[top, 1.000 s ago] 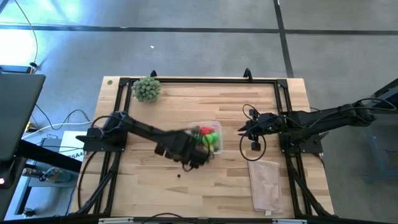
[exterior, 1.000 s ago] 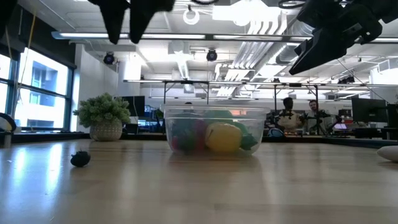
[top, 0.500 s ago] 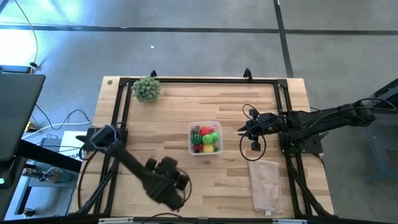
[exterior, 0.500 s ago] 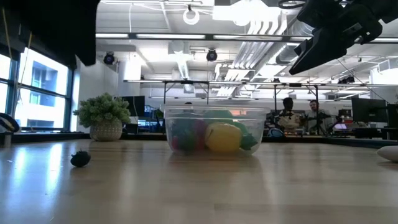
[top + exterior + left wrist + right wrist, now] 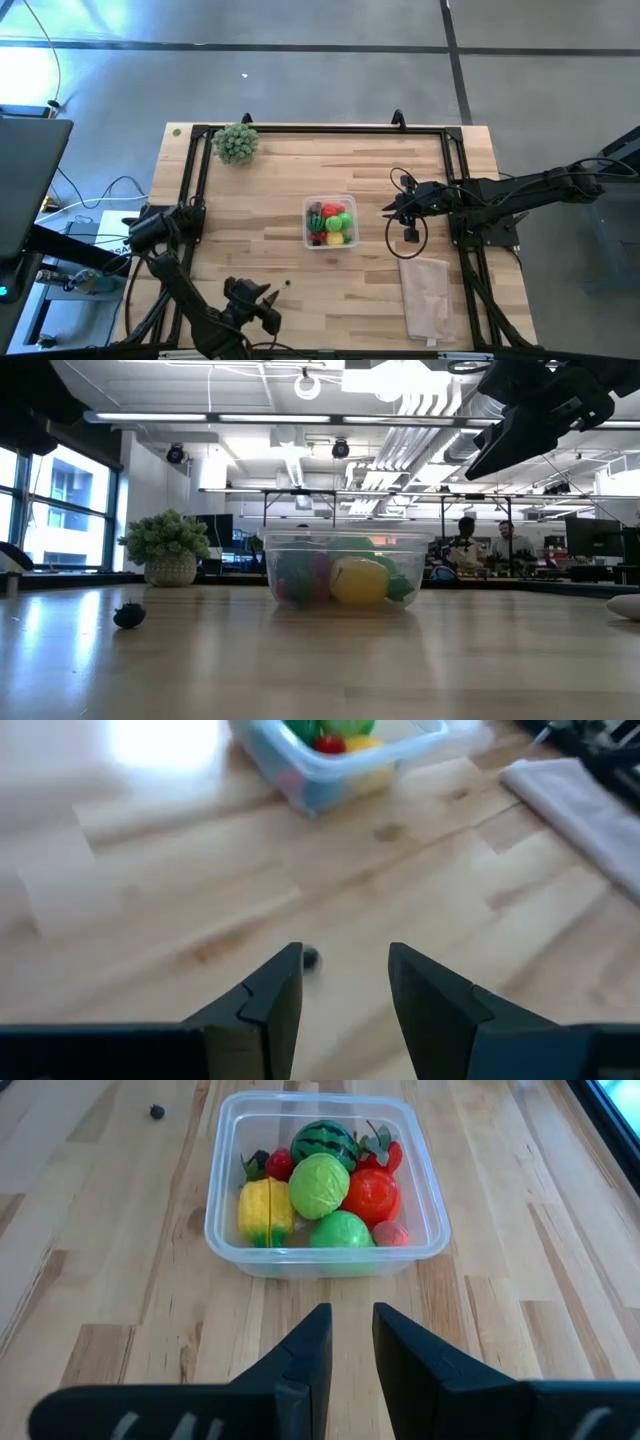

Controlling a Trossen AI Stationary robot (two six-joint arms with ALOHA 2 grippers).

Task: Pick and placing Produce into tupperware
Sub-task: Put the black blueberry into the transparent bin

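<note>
Lying at the centre of the high view, the wooden table is being shared by the tupperware, in which the Produce is being kept. At lower left, the left gripper is being held parted and empty beside a dark berry. Right of centre, the right gripper is being held narrowly parted, empty.

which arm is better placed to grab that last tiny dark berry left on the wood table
Left. The left gripper is open and empty, with the tiny dark berry just ahead of its fingertips. The right gripper hangs beside the clear plastic tupperware, on the side away from the berry.
</note>
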